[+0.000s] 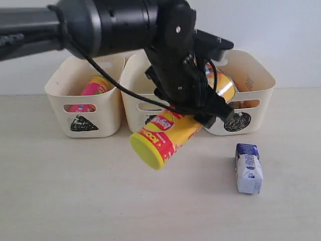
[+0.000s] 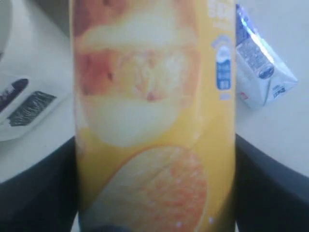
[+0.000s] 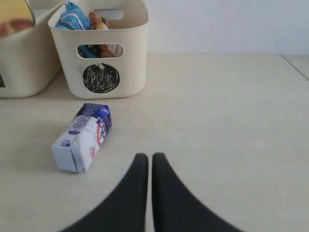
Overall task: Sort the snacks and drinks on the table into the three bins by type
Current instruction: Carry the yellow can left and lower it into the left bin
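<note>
My left gripper [image 1: 199, 118] is shut on the yellow-orange chip tube [image 1: 168, 136], which tilts in front of the middle bin [image 1: 134, 95] with its yellow-green lid [image 1: 146, 150] lowest. In the left wrist view the tube [image 2: 154, 106] fills the frame between the dark fingers [image 2: 273, 188]. The pink tube [image 1: 93, 87] lies in the triangle bin [image 1: 108, 108]. Blue [image 3: 72, 18] and orange-brown [image 3: 99, 21] bags sit in the circle bin [image 3: 130, 58]. A white-and-blue carton [image 1: 249, 168] lies on the table [image 1: 75, 201]. My right gripper [image 3: 146, 157] is shut and empty, well above the table.
The three bins stand in a row at the back against a pale wall. The black left arm [image 1: 100, 25] crosses the upper part of the exterior view and hides much of the middle bin. The table edge [image 3: 297, 65] shows far off beside the right gripper.
</note>
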